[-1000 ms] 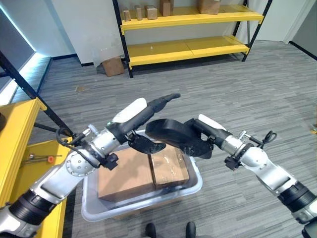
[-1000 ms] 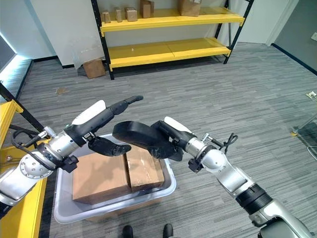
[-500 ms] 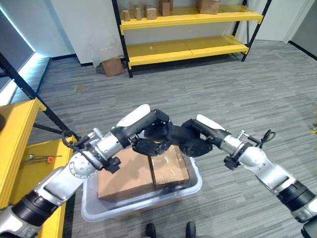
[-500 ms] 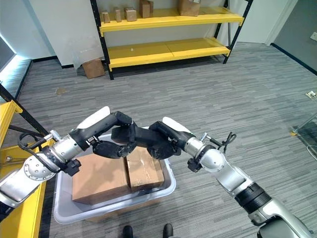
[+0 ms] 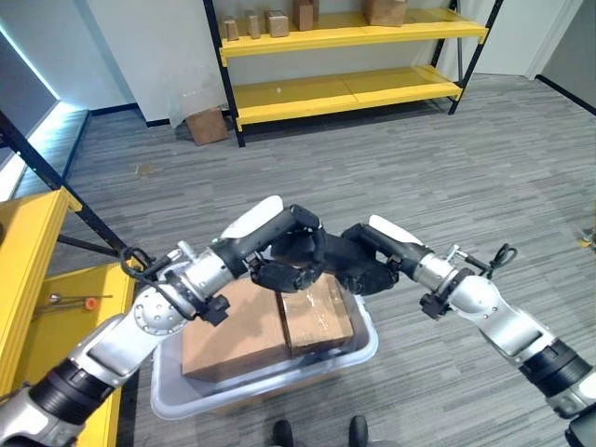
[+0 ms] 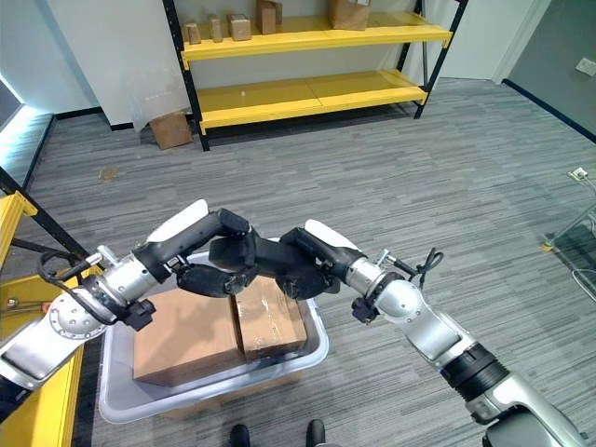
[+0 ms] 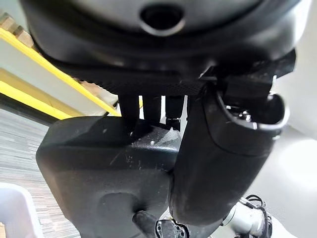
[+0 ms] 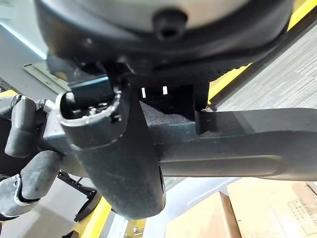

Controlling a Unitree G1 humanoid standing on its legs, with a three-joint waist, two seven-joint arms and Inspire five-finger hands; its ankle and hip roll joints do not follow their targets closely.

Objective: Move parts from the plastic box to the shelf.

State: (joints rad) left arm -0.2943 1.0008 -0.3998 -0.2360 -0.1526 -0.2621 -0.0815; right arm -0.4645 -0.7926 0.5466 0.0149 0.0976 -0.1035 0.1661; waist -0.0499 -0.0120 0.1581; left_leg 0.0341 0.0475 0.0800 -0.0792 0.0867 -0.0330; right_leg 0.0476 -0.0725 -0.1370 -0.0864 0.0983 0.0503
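Observation:
A black, elongated plastic part (image 5: 318,255) hangs over the clear plastic box (image 5: 369,339). My left hand (image 5: 276,233) is shut on its left end, fingers curled over the top and thumb underneath. My right hand (image 5: 371,264) is shut on its right end. In the left wrist view the part (image 7: 104,173) sits against the palm beside the thumb (image 7: 218,163). The right wrist view has the part (image 8: 237,144) running across behind the thumb (image 8: 124,158). Two brown cardboard boxes (image 5: 233,326) (image 5: 318,312) lie side by side in the plastic box below the hands.
A yellow two-tier shelf (image 5: 345,88) stands at the far wall, with small cardboard boxes on its upper tier. A cardboard box (image 5: 207,124) sits on the floor by its left post. Another yellow shelf (image 5: 33,270) with small tools is close on my left.
A second ago my left hand was open, fingers straight above the part held by my right hand. It has since curled shut on the part's left end and stayed there.

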